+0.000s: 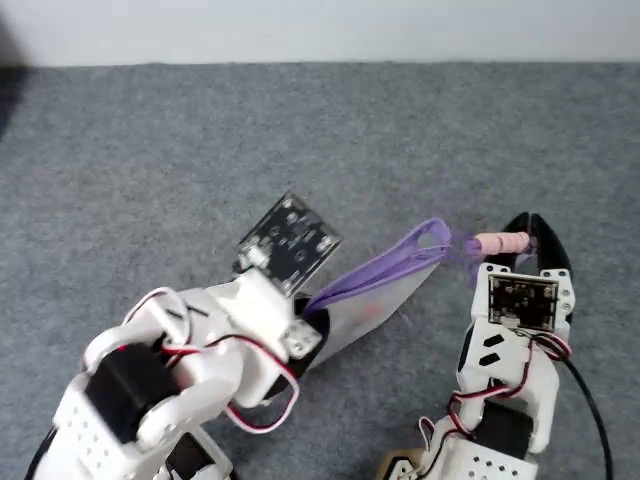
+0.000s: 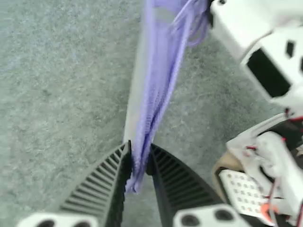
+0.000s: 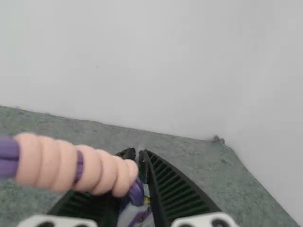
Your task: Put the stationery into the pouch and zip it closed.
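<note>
The purple mesh pouch [image 1: 385, 268] hangs stretched between the two arms above the grey carpet. My left gripper [image 2: 138, 163] is shut on one end of the pouch [image 2: 158, 71], pinching the fabric edge between its black fingers; in the high view this gripper [image 1: 308, 325] sits at the pouch's lower left end. My right gripper [image 1: 522, 232] is at the pouch's other end, shut on the zipper pull's purple cord [image 3: 136, 191]. A pink ribbed charm [image 3: 71, 163] on that cord sticks out sideways from the right gripper [image 3: 141, 163]; the charm [image 1: 500, 243] points towards the pouch.
Grey carpet [image 1: 150, 170] covers the table, with a white wall [image 1: 320, 30] along the far edge. The right arm's white body [image 2: 265, 52] stands close beyond the pouch in the left wrist view.
</note>
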